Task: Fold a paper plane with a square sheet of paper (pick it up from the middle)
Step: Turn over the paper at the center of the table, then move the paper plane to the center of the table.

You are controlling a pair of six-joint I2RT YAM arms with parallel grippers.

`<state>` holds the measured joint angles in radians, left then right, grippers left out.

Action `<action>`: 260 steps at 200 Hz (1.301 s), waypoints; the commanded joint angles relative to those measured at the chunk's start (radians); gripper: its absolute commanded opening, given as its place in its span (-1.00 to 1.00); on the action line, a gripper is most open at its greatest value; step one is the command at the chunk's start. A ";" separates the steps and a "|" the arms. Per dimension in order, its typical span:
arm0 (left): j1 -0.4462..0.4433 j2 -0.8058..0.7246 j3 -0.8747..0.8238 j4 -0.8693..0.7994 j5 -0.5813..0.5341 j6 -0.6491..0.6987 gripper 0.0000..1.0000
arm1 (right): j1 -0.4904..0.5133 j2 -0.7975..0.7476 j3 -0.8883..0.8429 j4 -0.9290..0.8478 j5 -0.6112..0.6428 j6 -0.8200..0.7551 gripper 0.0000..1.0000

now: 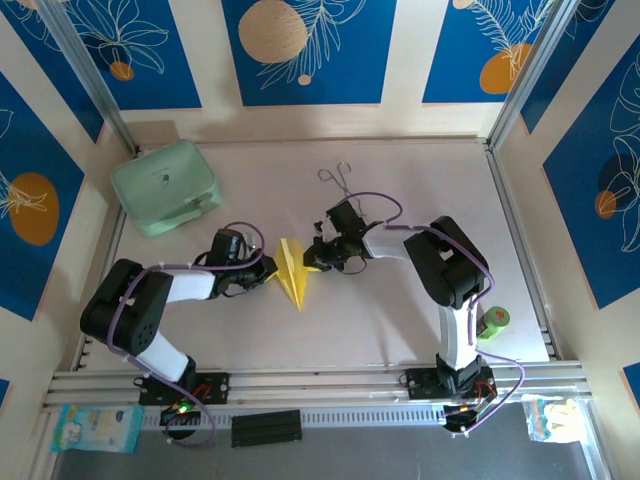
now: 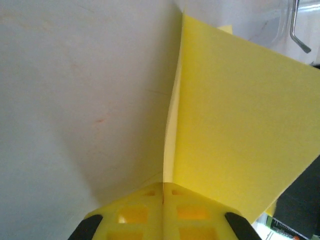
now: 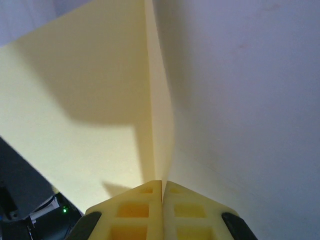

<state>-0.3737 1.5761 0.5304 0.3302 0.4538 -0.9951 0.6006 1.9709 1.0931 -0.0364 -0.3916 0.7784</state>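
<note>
Together, the left hand (image 1: 268, 270) and right hand (image 1: 311, 262) each pinch the paper plane (image 1: 292, 272), fully closed on it.

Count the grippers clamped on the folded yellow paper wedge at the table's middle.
2. The left gripper pinches the folded yellow paper wedge from its left side; the right gripper pinches it from its right side. Both are shut on it. None looks hidden.
</note>
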 commanded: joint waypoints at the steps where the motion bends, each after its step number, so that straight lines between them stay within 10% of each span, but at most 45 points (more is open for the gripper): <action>1: -0.007 -0.061 -0.001 -0.005 -0.055 -0.016 -1.00 | -0.011 -0.063 -0.037 0.023 0.002 0.024 -0.96; 82: -0.010 -0.131 -0.050 -0.066 -0.123 -0.027 -1.00 | -0.002 -0.052 -0.060 0.061 0.020 0.057 -0.96; 149: -0.011 -0.200 -0.039 -0.153 -0.136 0.014 -0.41 | 0.010 -0.012 -0.035 0.041 0.016 0.048 -0.95; 260: -0.148 -0.174 -0.007 -0.171 -0.071 0.012 -0.30 | 0.011 -0.011 -0.024 0.018 0.026 0.038 -0.95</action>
<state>-0.5102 1.3586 0.4927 0.1448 0.3508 -0.9901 0.6048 1.9472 1.0473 0.0074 -0.3630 0.8234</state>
